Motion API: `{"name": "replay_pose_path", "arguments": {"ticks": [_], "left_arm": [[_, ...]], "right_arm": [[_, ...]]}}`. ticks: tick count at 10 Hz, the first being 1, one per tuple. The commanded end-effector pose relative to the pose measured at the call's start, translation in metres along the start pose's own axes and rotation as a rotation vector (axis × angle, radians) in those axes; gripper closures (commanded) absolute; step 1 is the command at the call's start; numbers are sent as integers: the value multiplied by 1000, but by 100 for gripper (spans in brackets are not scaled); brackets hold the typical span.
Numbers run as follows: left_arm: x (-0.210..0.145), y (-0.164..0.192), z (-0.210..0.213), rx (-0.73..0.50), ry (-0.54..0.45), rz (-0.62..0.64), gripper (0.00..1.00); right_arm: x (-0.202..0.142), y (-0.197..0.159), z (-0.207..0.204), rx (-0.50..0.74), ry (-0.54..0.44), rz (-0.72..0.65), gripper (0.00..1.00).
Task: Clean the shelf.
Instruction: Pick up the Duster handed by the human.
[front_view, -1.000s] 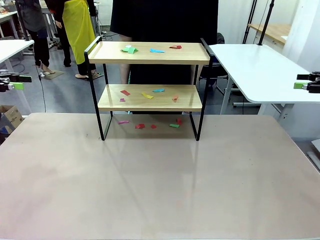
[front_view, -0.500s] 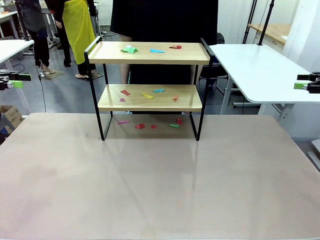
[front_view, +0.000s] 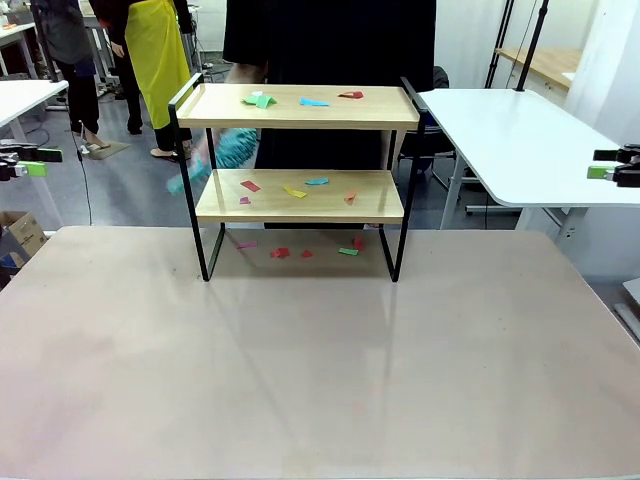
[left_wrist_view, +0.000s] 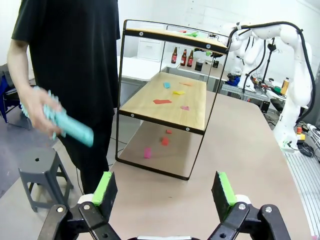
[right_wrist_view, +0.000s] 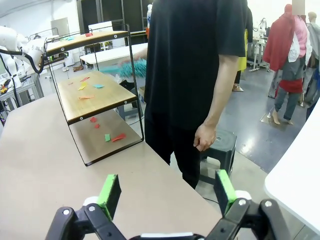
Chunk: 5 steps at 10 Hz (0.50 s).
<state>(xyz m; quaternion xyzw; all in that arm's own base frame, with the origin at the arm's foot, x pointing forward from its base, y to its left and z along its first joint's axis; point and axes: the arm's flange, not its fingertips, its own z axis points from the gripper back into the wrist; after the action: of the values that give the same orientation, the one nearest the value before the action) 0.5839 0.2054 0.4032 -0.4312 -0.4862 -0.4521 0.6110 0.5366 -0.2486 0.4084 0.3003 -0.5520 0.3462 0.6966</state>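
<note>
At the far edge of the beige table (front_view: 320, 380), across from me, stands the shelf (front_view: 300, 119). It is a small two-tier rack, upright, with its legs on the tabletop. Two pale wooden boards with low raised rims sit one above the other on a thin black metal frame, square at the corners. The wood looks smooth and light-grained, and the tabletop is matte.

Small flat paper scraps (front_view: 294, 191) in red, green, blue, yellow and pink lie scattered on the top board and on the lower board. More lie on the table between the legs.

A person in a black shirt (right_wrist_view: 190, 60) stands just behind the shelf. The person's hand (left_wrist_view: 37, 107) grips a teal brush (left_wrist_view: 70, 127) near the shelf's left end, at a height between the two boards. It is smeared in my front view, so I take it for a bristly duster but cannot be sure of its shape.

My left gripper (left_wrist_view: 163, 181) hangs out at the table's left side, well apart from the shelf. Its jaws are spread wide, and its green pads (left_wrist_view: 104, 186) have nothing between them. My right gripper (right_wrist_view: 167, 186) hangs at the right side, just as wide, empty and touching nothing.
</note>
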Motion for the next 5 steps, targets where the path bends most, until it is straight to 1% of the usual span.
{"name": "replay_pose_path", "arguments": {"ticks": [1,5], "left_arm": [[1,0,0,0,-1,-12,0],[1,0,0,0,-1,-12,0]], "right_arm": [[1,1,-1,2,-3,2,0],[1,1,-1,2,-3,2,0]]}}
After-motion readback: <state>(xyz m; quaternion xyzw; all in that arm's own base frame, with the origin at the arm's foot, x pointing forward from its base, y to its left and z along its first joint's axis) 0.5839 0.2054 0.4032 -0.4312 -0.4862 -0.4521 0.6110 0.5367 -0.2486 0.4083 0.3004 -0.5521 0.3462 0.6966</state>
